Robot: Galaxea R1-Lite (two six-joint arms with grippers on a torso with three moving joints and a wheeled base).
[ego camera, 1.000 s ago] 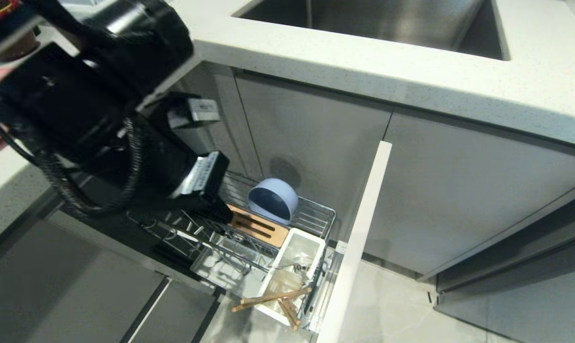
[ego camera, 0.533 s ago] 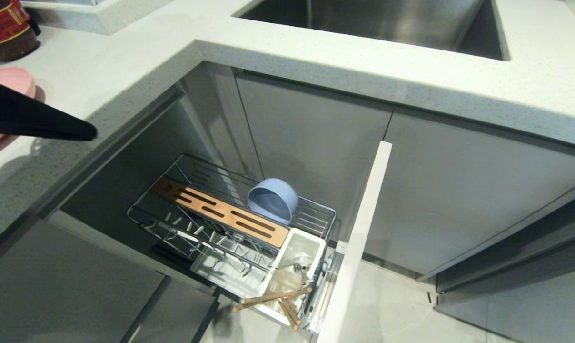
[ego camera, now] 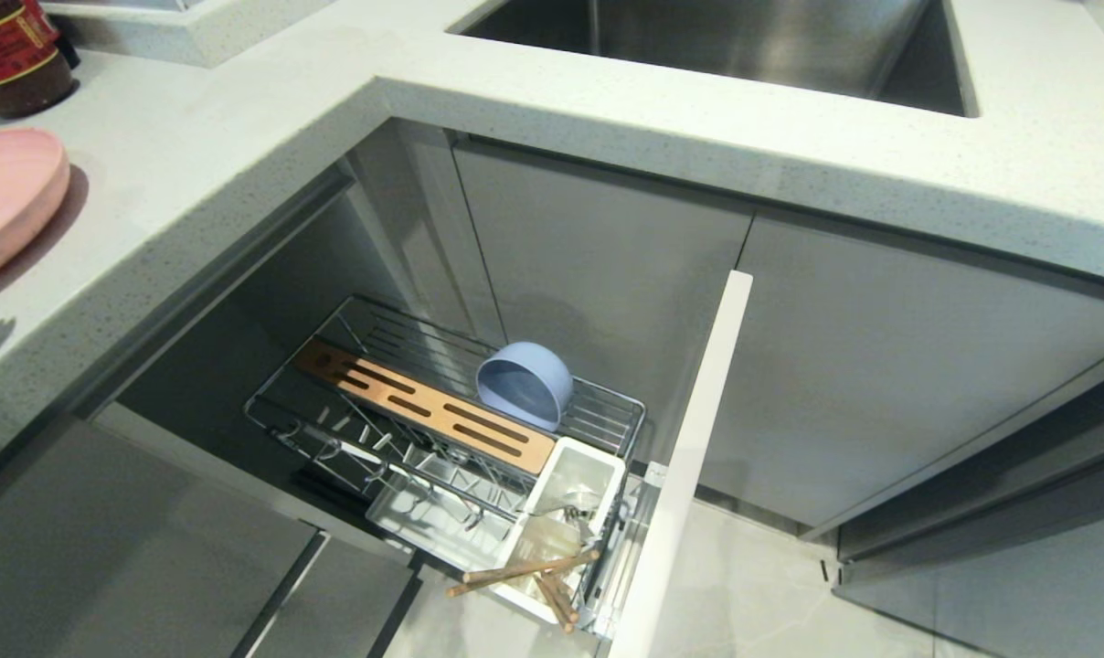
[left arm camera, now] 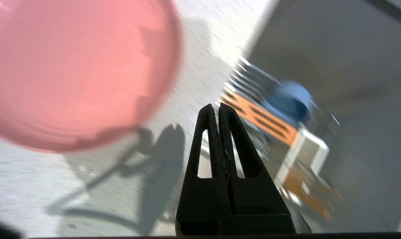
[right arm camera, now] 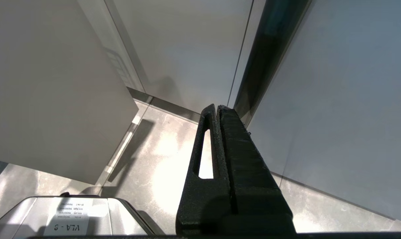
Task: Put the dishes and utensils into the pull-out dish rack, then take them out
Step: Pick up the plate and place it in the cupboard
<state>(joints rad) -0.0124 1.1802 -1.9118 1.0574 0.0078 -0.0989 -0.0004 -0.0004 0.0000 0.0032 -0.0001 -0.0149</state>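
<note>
The rack (ego camera: 442, 429) stands pulled out below the table (ego camera: 607, 100), its white front panel (ego camera: 689, 457) at the outer end. One blue bowl (ego camera: 525, 384) lies tipped on its side on the wires at the panel end of the rack's wood strip (ego camera: 424, 407). One white cup (ego camera: 561, 521) sits by the panel with about four chopsticks (ego camera: 525, 571) leaning out over its rim and one spoon (ego camera: 575, 507) inside, its handle hard to make out. One pink plate (ego camera: 8, 196) lies flat on the table, up and well away from the rack, near a dark jar (ego camera: 17, 55). A second ago the left arm hung over the rack and hid much of the strip; half a second ago only its fingers showed over the plate; now the head view holds no arm at all and the whole strip is bare. In the left wrist view the left gripper (left arm camera: 218, 108) has its jaws pressed together, empty, over the table beside the plate, with the rack beyond. The right gripper (right arm camera: 217, 108), jaws also closed on nothing, is parked low over the floor (right arm camera: 160, 159) by the cabinet fronts (right arm camera: 336, 116). A sink (ego camera: 716, 41) is set in the table above the rack.
</note>
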